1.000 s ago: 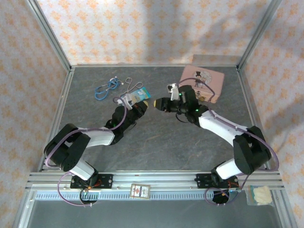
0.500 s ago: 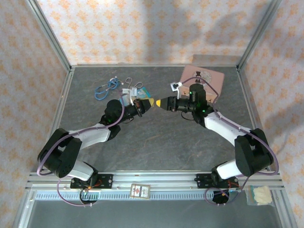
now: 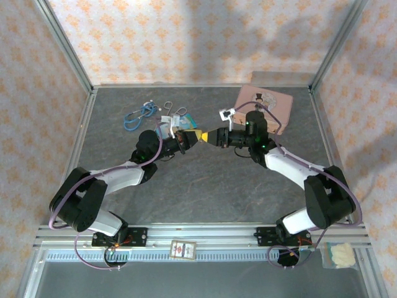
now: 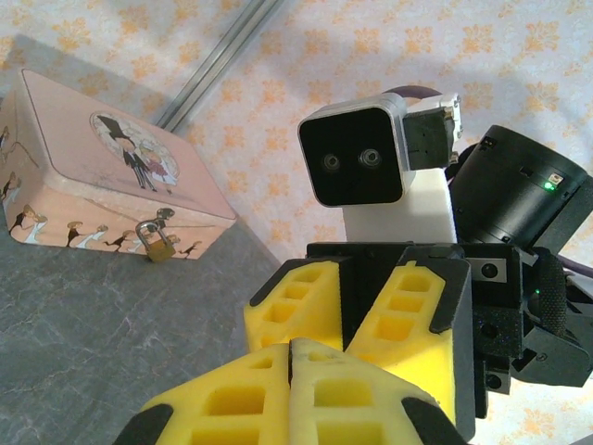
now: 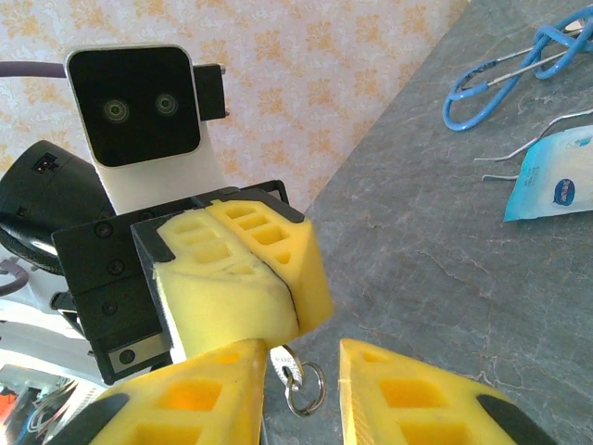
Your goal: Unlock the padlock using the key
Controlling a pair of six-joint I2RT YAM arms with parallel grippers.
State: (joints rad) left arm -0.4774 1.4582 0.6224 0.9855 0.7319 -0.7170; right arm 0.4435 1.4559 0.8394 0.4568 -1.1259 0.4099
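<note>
My left gripper [image 3: 196,135] is shut on the key [image 5: 288,356]; the key's small metal head and its ring [image 5: 307,387] stick out below the closed yellow fingertips [image 5: 278,278]. My right gripper [image 3: 208,136] meets it tip to tip above the table's middle. Its jaws [image 5: 301,363] stand open on either side of the key head, the left pad right beside it, a gap on the other side. In the left wrist view the tiny brass padlock [image 4: 156,243] hangs on the front of the pink tin [image 4: 102,176].
The pink tin [image 3: 267,105] lies at the back right. A blue cord bundle [image 3: 138,115] and a wire loop with a blue-white card [image 3: 180,119] lie at the back left. A small card [image 3: 183,249] rests on the front rail.
Both arms have brought their grippers together, tip to tip. The right jaws have narrowed around the key head. The left gripper stays shut.
</note>
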